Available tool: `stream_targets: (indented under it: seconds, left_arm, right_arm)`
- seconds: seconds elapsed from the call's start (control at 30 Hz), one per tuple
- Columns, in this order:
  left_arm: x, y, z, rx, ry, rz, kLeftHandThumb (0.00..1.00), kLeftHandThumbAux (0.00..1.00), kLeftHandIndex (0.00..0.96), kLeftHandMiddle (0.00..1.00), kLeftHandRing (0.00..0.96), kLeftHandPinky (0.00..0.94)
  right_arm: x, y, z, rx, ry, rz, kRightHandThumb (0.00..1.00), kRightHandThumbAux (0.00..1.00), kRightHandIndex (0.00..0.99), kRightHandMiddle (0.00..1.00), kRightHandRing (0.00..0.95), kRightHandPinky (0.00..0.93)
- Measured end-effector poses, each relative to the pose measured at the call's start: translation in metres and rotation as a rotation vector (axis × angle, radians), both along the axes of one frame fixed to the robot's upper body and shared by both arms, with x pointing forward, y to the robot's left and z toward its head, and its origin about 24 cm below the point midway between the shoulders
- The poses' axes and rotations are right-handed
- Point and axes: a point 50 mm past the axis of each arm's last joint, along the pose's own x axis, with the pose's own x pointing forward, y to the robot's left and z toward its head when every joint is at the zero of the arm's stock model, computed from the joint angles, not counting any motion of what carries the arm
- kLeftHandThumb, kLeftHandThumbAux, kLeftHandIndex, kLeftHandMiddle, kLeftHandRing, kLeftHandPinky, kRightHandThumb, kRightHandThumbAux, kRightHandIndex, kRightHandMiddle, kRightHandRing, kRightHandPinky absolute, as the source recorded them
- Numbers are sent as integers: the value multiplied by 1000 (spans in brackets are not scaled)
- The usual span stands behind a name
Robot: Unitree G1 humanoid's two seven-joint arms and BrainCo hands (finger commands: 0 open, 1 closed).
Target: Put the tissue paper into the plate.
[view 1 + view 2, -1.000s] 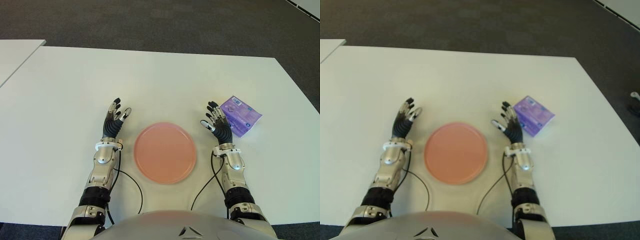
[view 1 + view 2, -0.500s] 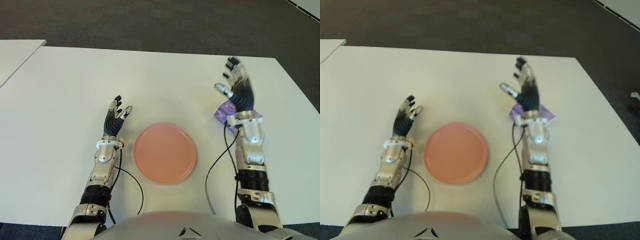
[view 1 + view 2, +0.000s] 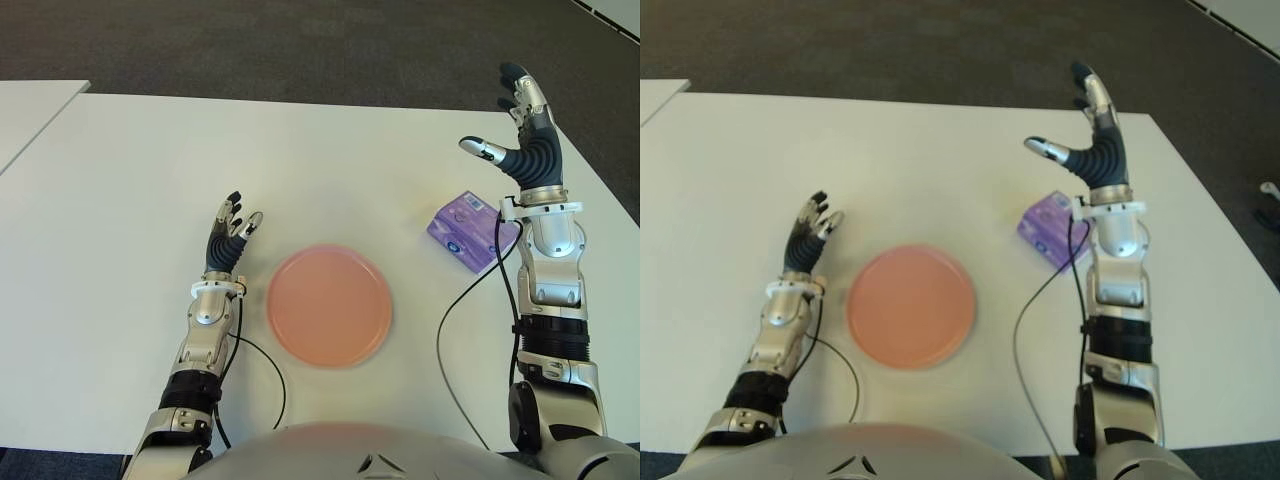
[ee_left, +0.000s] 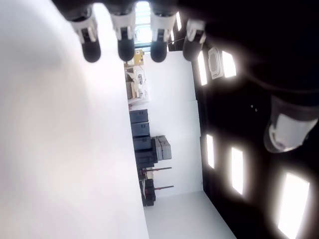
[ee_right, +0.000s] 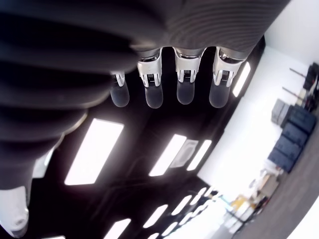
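From the head camera I saw the right hand raised above the far right part of the table, fingers spread wide and the thumb out to the side, palm empty. Its wrist view showed the same: four fingertips fanned apart against ceiling lights, nothing between them.

The tissue pack, a purple packet, lay flat on the table below and nearer to me than that hand, partly behind the forearm in the eye views. The hand was not touching it; its fingers pointed up and away from the packet, which sat on the side of the wrist toward the plate.

The plate, a flat pink disc, sat in the middle of the table close to the robot's body, with nothing on it. The pack lay to the plate's right and a little farther back, apart from its rim.

The left hand showed just to the left of the plate, low by the table, fingers loosely extended and holding nothing. I could not tell whether it touched the tabletop. Black cables ran from both wrists back toward the torso across the table.
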Motion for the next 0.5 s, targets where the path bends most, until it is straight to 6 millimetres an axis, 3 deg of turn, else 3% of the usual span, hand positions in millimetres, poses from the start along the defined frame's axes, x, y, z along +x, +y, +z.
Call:
stream_targets:
  seconds: [0.5]
  left_arm:
    - [-1, -1, -4, -5, 17, -1, 0, 500, 0, 0, 0, 0]
  right_arm:
    - [-7, -8, 15, -176, -21, -82, 212, 508, 0, 0, 0, 0]
